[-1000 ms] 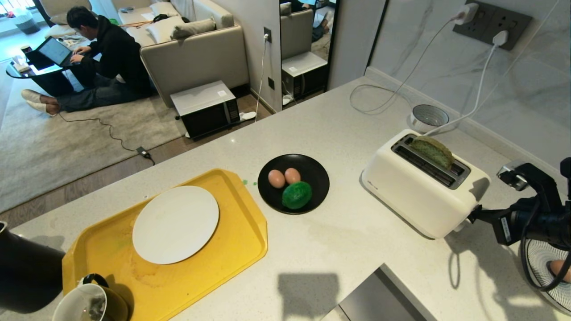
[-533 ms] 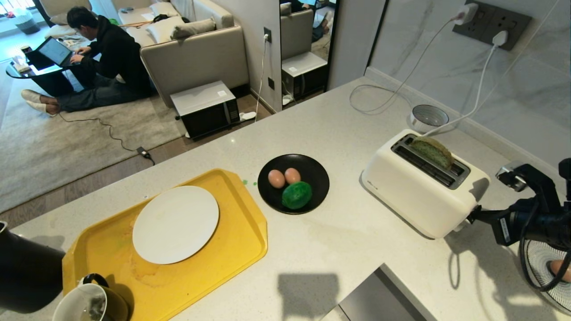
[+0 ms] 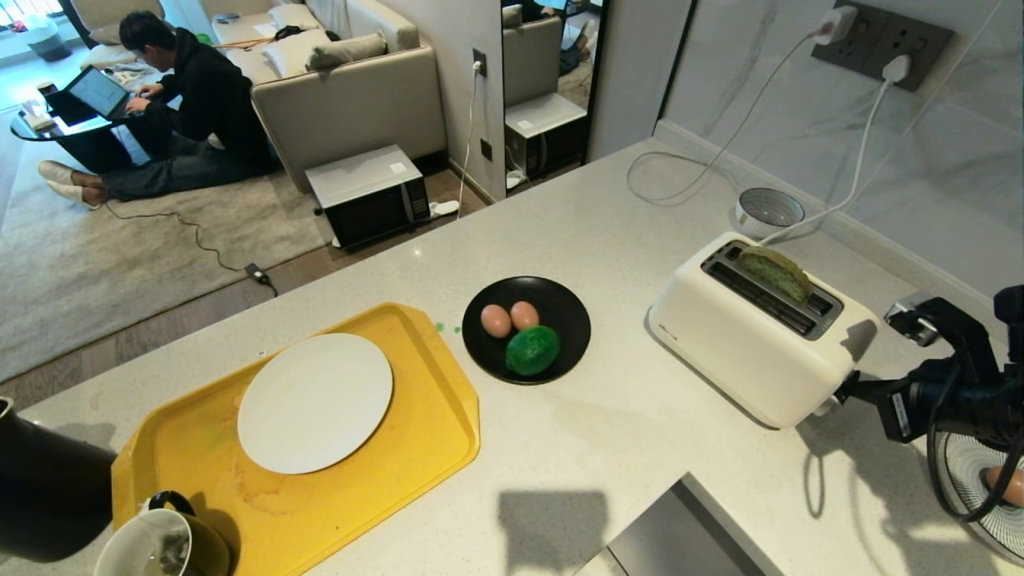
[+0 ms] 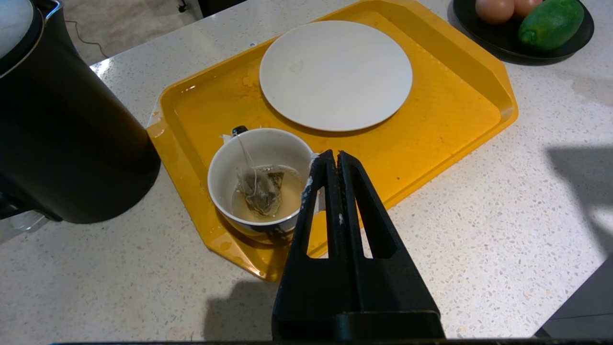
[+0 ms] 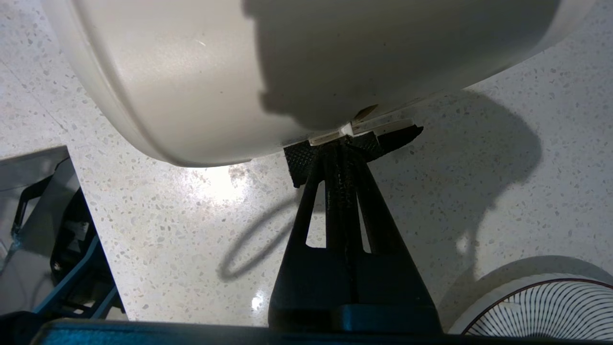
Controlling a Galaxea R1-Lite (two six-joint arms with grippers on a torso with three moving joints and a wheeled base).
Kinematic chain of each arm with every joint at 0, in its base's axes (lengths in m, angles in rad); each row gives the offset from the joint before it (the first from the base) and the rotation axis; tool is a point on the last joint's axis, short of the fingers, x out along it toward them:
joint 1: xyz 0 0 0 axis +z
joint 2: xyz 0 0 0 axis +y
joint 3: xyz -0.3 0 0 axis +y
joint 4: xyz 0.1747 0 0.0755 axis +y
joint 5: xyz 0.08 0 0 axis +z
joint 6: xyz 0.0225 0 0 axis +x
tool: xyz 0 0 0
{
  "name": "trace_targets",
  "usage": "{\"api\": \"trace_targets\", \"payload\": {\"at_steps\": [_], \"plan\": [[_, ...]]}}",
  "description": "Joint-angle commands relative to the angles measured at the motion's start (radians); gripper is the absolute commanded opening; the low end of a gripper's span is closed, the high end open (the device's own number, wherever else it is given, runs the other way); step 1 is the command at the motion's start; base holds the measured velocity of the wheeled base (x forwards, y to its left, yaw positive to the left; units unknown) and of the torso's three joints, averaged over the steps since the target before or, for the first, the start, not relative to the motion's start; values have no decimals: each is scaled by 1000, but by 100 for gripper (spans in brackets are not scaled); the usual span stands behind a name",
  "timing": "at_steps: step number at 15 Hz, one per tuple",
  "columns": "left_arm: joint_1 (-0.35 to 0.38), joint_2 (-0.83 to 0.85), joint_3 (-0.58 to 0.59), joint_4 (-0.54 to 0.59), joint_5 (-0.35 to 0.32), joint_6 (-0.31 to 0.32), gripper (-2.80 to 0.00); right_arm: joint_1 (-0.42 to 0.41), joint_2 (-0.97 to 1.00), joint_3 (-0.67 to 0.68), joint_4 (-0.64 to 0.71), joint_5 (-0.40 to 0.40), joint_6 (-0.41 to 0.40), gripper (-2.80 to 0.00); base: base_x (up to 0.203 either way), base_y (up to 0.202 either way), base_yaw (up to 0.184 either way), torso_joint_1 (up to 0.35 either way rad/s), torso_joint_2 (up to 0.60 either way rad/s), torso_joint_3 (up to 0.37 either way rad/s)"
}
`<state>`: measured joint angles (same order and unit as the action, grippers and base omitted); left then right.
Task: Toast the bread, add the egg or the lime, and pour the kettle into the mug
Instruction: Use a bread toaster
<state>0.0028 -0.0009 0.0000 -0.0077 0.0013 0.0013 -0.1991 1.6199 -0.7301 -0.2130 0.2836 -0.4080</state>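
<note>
The bread (image 3: 774, 270) stands in the far slot of the white toaster (image 3: 744, 344), its green top showing above the slot. My right gripper (image 3: 842, 392) is shut, its tips (image 5: 346, 143) against the small lever at the toaster's (image 5: 268, 72) near end. Two eggs (image 3: 510, 318) and the lime (image 3: 532, 350) lie on a black plate (image 3: 572, 316). The black kettle (image 3: 40, 488) stands at the near left, beside the mug (image 3: 156, 548). My left gripper (image 4: 335, 155) hangs shut and empty over the tray, next to the mug (image 4: 225, 158), which holds a tea bag in liquid.
A yellow tray (image 3: 432, 424) carries a white plate (image 3: 314, 402) and the mug. A patterned bowl (image 3: 972, 472) with an egg (image 3: 1006, 484) sits under my right arm. A small bowl (image 3: 770, 210) and power cords lie behind the toaster. A person sits on the floor far left.
My right arm has barely moved at the toaster's end. Everything else stays put.
</note>
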Motion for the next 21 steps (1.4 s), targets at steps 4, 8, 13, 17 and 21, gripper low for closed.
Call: {"api": "trace_targets", "payload": {"at_steps": [4, 8, 13, 17, 21], "plan": [[0, 1, 0, 0, 0, 0, -280, -3, 9, 14, -28, 2, -3, -280, 0, 0, 0, 0, 0, 0], [0, 1, 0, 0, 0, 0, -280, -1, 31, 44, -89, -3, -5, -280, 0, 0, 0, 0, 0, 0], [0, 0, 0, 0, 0, 0, -280, -3, 26, 52, -91, -3, -11, -280, 0, 0, 0, 0, 0, 0], [0, 1, 0, 0, 0, 0, -280, -3, 24, 55, -91, -3, -11, -280, 0, 0, 0, 0, 0, 0], [0, 1, 0, 0, 0, 0, -280, -3, 12, 57, -91, -4, -12, -280, 0, 0, 0, 0, 0, 0]]}}
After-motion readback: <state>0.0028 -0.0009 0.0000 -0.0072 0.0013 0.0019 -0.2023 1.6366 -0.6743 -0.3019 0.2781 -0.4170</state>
